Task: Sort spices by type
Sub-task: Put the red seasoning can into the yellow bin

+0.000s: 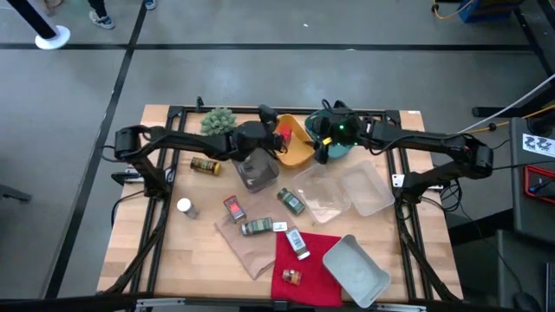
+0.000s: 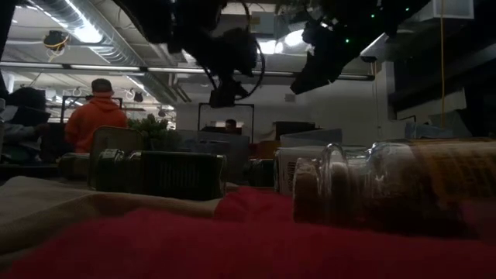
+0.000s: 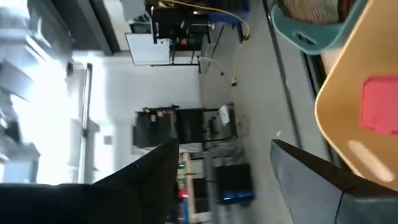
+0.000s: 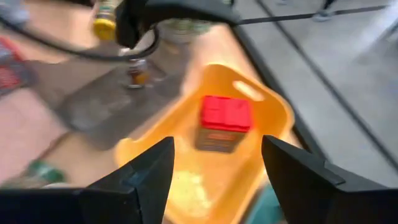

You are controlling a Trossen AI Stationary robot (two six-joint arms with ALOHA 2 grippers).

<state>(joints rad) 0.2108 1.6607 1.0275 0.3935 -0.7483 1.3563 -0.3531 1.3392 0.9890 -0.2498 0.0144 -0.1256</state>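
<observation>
With one red tin (image 4: 225, 122) already in the yellow tray (image 1: 299, 152) at 12 o'clock, both the left claw (image 1: 279, 137) and right claw (image 1: 323, 141) hung open and empty above it, probably because other spices (image 1: 257, 227) lay unsorted toward 6 o'clock on the surface (image 1: 199, 251).

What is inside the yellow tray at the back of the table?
One red-topped spice tin stands inside the yellow tray. From above, the left gripper covers part of the tray, so that part stays hidden in that view.

Wooden table (image 1: 204, 260) bearing spices (image 1: 290, 201), trays (image 1: 364, 189), red cloth (image 1: 308, 273)
</observation>
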